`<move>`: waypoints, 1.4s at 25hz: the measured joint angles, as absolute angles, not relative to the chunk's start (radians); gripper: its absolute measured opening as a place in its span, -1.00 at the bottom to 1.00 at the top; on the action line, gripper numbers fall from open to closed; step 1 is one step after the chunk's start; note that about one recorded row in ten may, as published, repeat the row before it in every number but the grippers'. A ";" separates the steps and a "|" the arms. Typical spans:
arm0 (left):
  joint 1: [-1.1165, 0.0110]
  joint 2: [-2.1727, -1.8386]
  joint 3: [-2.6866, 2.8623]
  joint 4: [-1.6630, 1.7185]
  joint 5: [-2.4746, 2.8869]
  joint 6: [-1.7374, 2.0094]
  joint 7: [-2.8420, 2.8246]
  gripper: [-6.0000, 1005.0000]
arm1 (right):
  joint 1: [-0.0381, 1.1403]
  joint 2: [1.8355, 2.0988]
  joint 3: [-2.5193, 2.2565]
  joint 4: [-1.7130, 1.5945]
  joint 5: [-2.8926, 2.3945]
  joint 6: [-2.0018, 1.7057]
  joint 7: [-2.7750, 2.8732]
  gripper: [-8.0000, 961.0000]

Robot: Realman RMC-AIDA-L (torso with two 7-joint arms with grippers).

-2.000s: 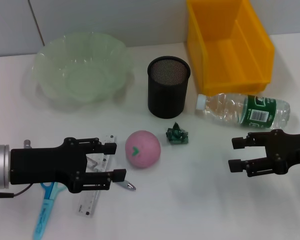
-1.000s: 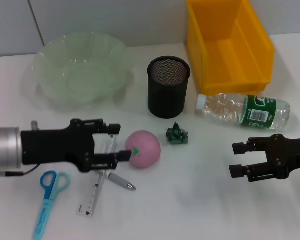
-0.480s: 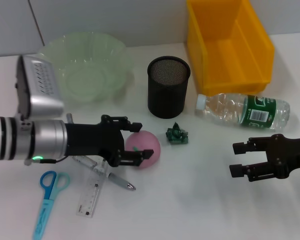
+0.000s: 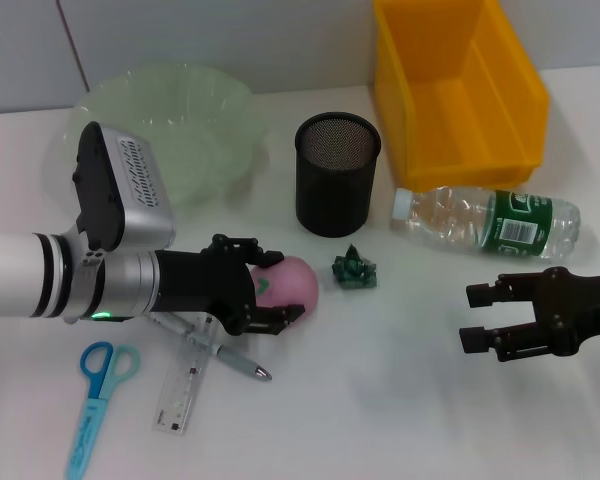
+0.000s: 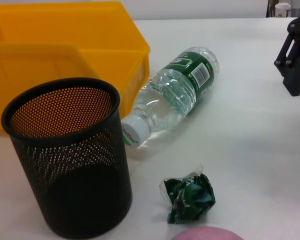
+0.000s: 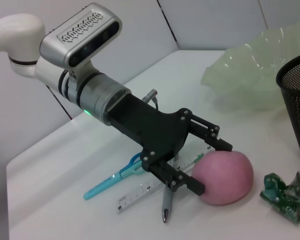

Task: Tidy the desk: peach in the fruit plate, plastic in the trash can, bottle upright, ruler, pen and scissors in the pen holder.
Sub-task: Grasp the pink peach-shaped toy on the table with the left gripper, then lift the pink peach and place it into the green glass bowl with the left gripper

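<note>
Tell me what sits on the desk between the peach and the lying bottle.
The head view shows one thing between the peach and the bottle: the crumpled green plastic, close by the peach. From there to the bottle is bare desk.

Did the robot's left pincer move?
Yes. The left pincer slid toward the black mesh pen holder and now sits open around the pink peach.

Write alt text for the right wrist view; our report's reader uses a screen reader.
The left gripper straddles a pink peach on a white table, fingers open on either side. Blue scissors, a ruler and a pen lie beneath the arm; crumpled green plastic sits beside the peach.
</note>
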State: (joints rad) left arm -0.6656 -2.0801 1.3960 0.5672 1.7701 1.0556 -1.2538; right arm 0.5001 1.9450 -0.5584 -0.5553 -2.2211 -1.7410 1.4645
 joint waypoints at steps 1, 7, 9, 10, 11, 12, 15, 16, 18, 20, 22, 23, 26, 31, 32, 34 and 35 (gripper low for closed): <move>-0.666 -2.080 1.396 0.567 1.770 1.056 -1.254 0.23 | 0.500 1.945 -0.558 -0.555 -2.221 -1.741 1.464 0.70; -0.663 -2.080 1.397 0.581 1.737 1.052 -1.258 0.20 | 0.500 1.945 -0.560 -0.555 -2.221 -1.742 1.466 0.70; -0.660 -2.079 1.397 0.583 1.727 1.053 -1.258 0.10 | 0.501 1.944 -0.560 -0.555 -2.221 -1.742 1.466 0.70; -0.652 -2.078 1.397 0.592 1.709 1.060 -1.260 0.04 | 0.501 1.943 -0.560 -0.555 -2.221 -1.742 1.467 0.70; -0.652 -2.078 1.397 0.592 1.709 1.060 -1.260 -0.01 | 0.501 1.943 -0.560 -0.555 -2.221 -1.742 1.467 0.70; -0.645 -2.077 1.396 0.601 1.697 1.074 -1.263 -0.07 | 0.501 1.943 -0.560 -0.558 -2.221 -1.742 1.467 0.70; -0.609 -2.072 1.387 0.648 1.639 1.141 -1.270 -0.23 | 0.501 1.943 -0.560 -0.561 -2.221 -1.741 1.467 0.70; -0.609 -2.072 1.387 0.648 1.639 1.141 -1.270 -0.24 | 0.501 1.943 -0.560 -0.561 -2.221 -1.741 1.467 0.70; -0.574 -2.068 1.366 0.693 1.593 1.192 -1.270 -0.27 | 0.500 1.943 -0.560 -0.562 -2.221 -1.741 1.467 0.70; -0.574 -2.068 1.366 0.693 1.593 1.192 -1.270 -0.30 | 0.500 1.943 -0.560 -0.563 -2.221 -1.741 1.467 0.70; -0.477 -2.072 1.283 0.759 1.397 1.218 -1.156 -0.33 | 0.500 1.944 -0.560 -0.563 -2.221 -1.741 1.467 0.70; -0.463 -2.073 1.272 0.747 1.335 1.201 -1.109 -0.35 | 0.500 1.944 -0.560 -0.563 -2.221 -1.741 1.467 0.70; -0.456 -2.073 1.263 0.683 1.172 1.132 -0.985 -0.39 | 0.498 1.945 -0.560 -0.564 -2.221 -1.741 1.467 0.70; -0.506 -2.074 1.266 0.575 1.006 0.924 -0.886 -0.48 | 0.498 1.946 -0.560 -0.565 -2.221 -1.748 1.466 0.70; -0.521 -2.074 1.267 0.557 0.994 0.880 -0.882 -0.50 | 0.498 1.946 -0.560 -0.565 -2.221 -1.748 1.466 0.70; -0.563 -2.075 1.268 0.502 0.982 0.791 -0.881 -0.52 | 0.498 1.947 -0.560 -0.565 -2.221 -1.749 1.467 0.70; -0.603 -2.075 1.263 0.455 0.980 0.733 -0.881 -0.53 | 0.498 1.947 -0.560 -0.565 -2.221 -1.749 1.466 0.70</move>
